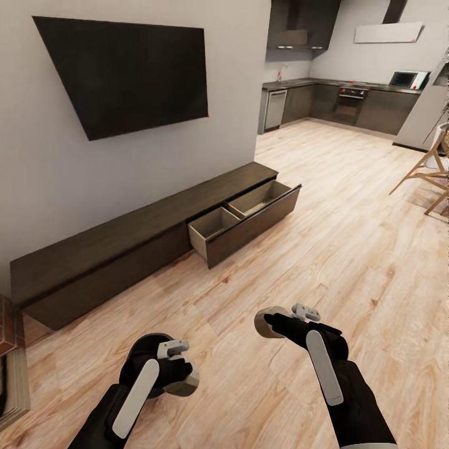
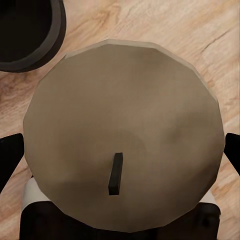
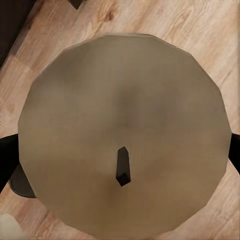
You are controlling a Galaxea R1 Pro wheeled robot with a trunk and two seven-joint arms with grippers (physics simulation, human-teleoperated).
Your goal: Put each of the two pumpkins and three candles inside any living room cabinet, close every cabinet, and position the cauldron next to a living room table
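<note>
Two candles are in view, one in each gripper, and no writing or label can be read on either or anywhere else in the room. The left gripper [image 1: 178, 368] is clenched on a candle [image 1: 184, 385], its grey-beige top and short dark wick [image 2: 116, 173] facing the left wrist camera, with the dark fingers [image 2: 10, 157] pressed to its sides. The right gripper [image 1: 274, 321] grasps the other candle [image 1: 264, 324] the same way, wick [image 3: 122, 166] towards its camera and fingers [image 3: 7, 157] at the candle's flanks. Both are held low over the pale wood floor [image 1: 324, 212], well apart from each other. Just behind the left gripper a round black vessel, likely the cauldron [image 1: 143, 349], stands on the floor; its dark rim [image 2: 30, 35] shows beside the left candle. Further on, along the white wall, runs the one long dark-brown cabinet [image 1: 106, 249], with one drawer [image 1: 246, 221] pulled out at its far end, showing two pale compartments, both bare. Above it hangs one black television [image 1: 128, 72]. Beyond lies a grey kitchen [image 1: 337, 100] with a microwave [image 1: 406, 79] on its counter, and one wooden chair [image 1: 430, 168] stands at the right edge.
</note>
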